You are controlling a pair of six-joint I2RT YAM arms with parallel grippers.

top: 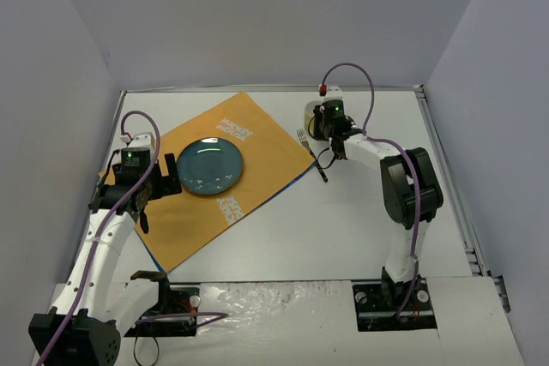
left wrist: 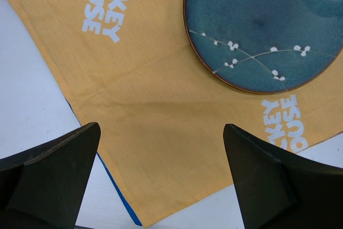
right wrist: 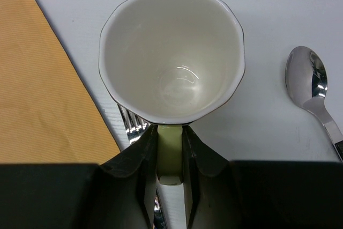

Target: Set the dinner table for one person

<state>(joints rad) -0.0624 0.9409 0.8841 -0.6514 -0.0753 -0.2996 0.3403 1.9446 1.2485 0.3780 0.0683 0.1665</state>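
Observation:
A cream mug (right wrist: pixel 171 52) stands upright on the white dinner table (top: pixel 343 220), just off the right corner of the orange placemat (top: pixel 266 156). My right gripper (right wrist: pixel 170 148) is shut on the mug's handle (right wrist: pixel 170 160), one finger pressed against each side. A fork (right wrist: pixel 133 124) lies to the left of the mug, and a spoon (right wrist: pixel 308 79) lies to its right. A blue plate (top: pixel 210 166) sits on the placemat. My left gripper (left wrist: pixel 161 132) hangs open over the placemat's left part, to the left of the plate (left wrist: pixel 262 25), holding nothing.
The fork (top: pixel 302 137) has its tines at the placemat's edge and a dark handle pointing toward me. Grey walls enclose the table on three sides. A metal strip runs along the right edge (top: pixel 446 169).

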